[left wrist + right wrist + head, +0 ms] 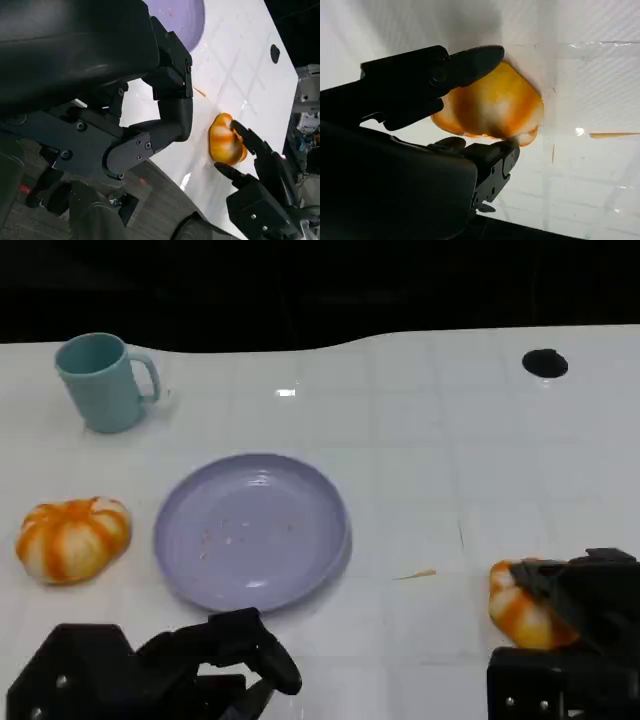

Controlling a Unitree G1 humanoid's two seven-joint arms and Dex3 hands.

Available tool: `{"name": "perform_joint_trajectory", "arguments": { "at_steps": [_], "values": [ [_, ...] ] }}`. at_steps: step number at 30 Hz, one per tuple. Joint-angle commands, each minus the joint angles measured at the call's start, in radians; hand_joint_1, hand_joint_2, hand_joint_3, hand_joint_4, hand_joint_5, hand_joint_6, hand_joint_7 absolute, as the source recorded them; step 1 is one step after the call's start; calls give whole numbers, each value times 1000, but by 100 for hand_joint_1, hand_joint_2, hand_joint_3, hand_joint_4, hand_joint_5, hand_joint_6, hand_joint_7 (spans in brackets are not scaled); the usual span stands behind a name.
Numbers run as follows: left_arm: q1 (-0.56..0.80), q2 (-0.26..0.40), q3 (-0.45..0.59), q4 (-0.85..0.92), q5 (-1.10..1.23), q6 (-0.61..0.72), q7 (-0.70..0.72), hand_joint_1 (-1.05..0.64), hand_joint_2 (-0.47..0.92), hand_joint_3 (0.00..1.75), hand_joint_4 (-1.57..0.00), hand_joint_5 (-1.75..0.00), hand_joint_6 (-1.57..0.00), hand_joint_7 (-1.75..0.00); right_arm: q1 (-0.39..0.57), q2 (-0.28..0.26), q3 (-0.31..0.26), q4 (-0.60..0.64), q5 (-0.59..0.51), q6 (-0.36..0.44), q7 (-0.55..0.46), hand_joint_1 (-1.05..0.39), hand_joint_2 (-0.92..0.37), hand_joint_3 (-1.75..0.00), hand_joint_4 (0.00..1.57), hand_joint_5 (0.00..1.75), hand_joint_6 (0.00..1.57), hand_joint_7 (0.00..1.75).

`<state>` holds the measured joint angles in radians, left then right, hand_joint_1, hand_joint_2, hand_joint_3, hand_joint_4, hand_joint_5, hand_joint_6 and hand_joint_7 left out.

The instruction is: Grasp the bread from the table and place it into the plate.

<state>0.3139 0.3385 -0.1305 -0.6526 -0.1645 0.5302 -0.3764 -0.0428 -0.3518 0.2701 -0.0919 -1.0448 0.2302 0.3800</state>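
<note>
A glossy white table (420, 440) with faint grid lines runs back to a black, unlit background; a small dark hole (545, 363) sits near its far right corner, a thin orange sliver (415, 575) lies to the right of the plate, and in the left wrist view grey floor shows past the table's near edge. The lavender plate (250, 530) sits near the middle, dusted with a few crumbs, with a teal mug (100, 380) behind it to the left and an orange-and-white bread roll (72, 538) just left of it. A second bread (520, 610) rests on the table at the near right, well apart from the plate — the right hand (585, 595) is open around it, fingers (470, 62) spread on opposite sides. The left hand (215, 655) hovers at the near edge below the plate, fingers curled inward, holding nothing.
</note>
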Motion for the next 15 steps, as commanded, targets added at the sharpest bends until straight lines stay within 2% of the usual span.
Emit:
{"name": "perform_joint_trajectory", "arguments": {
  "at_steps": [1,6,8,9,10,11,12,13,14,15],
  "values": [
    [4,8,-1,-27,4,17,13,-36,79,81,-71,-175,-57,-165,-45,1,28,72,20,19,-28,-66,-92,-7,13,33,36,2],
    [6,4,1,-31,0,22,13,-36,78,81,-72,-175,-57,-165,-89,11,56,160,38,26,-91,-63,-92,-12,26,26,47,4],
    [8,3,1,-30,0,16,12,-36,78,81,-72,-175,-57,-165,-97,24,47,192,73,9,-156,-55,-92,-13,42,25,61,7],
    [7,3,1,-31,0,17,12,-36,78,81,-72,-175,-57,-165,-96,34,30,221,111,-31,-234,-50,-92,-11,52,26,70,9],
    [7,2,1,-32,-1,18,12,-36,78,82,-72,-175,-57,-165,-97,38,19,246,140,-65,-299,-38,-91,-7,76,31,87,12],
    [7,1,2,-32,-4,20,12,-36,78,82,-72,-175,-57,-165,-99,42,10,274,162,-98,-368,-32,-92,-6,91,35,97,13],
    [7,0,2,-31,-5,21,11,-36,78,82,-72,-175,-57,-165,-103,46,3,300,181,-127,-429,-27,-92,-5,92,59,106,12],
    [7,0,3,-28,-6,16,9,-36,78,82,-72,-175,-56,-165,-106,51,-7,329,207,-167,-490,-23,-92,-5,89,91,114,11],
    [8,1,3,-26,-5,10,7,-36,78,82,-72,-175,-56,-165,-112,51,-13,357,231,-207,-542,-14,-88,-21,88,135,124,26],
    [8,2,3,-25,-3,9,7,-36,79,82,-72,-175,-56,-165,-119,48,-14,381,247,-241,-582,-11,-78,-46,88,154,113,65]
  ]
}}
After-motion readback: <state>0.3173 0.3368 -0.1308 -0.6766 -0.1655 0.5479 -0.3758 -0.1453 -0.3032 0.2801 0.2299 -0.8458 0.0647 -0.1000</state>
